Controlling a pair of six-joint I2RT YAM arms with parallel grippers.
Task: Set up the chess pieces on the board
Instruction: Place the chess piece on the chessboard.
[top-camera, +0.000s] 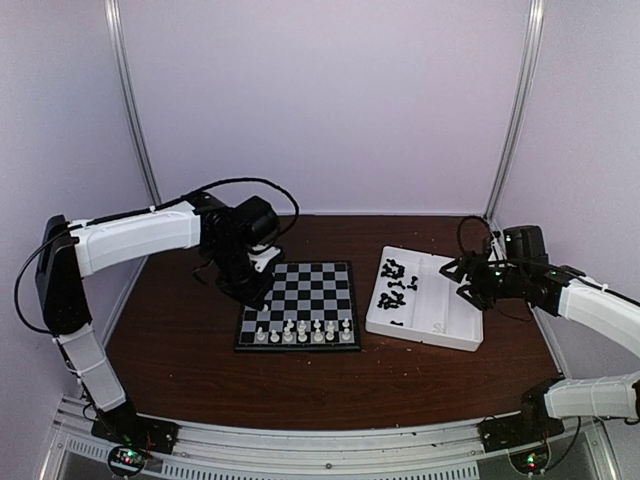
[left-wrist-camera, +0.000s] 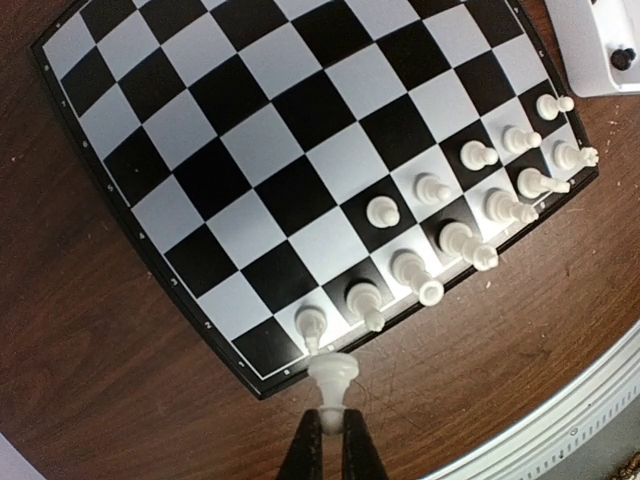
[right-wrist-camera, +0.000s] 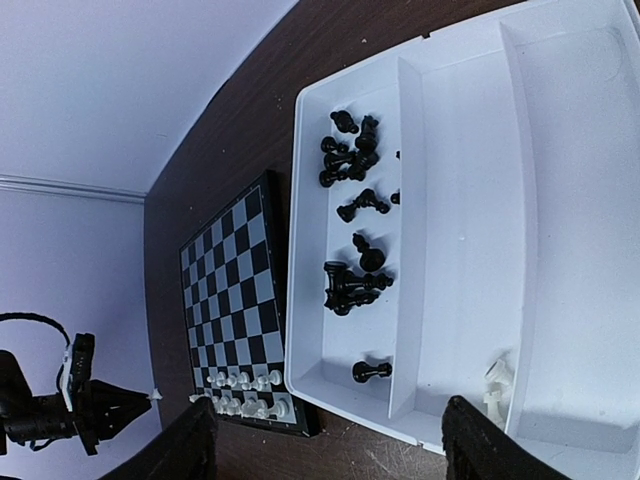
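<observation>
Off a corner of the board (left-wrist-camera: 300, 150), a white piece (left-wrist-camera: 332, 378) is clamped in left jaws; right jaws apart. Lowering onto the empty corner square (left-wrist-camera: 265, 347) is judged next.

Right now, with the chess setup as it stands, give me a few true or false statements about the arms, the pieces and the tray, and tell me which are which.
1. The left gripper is shut on a white piece. True.
2. The board already carries some of the black pieces. False: those in view all lie in the tray; only white pieces stand on the board.
3. The right gripper holds a black piece. False: it is open and empty above the tray.
4. The white pieces on the board stand only along the edge nearest the arms' bases. True.
</observation>
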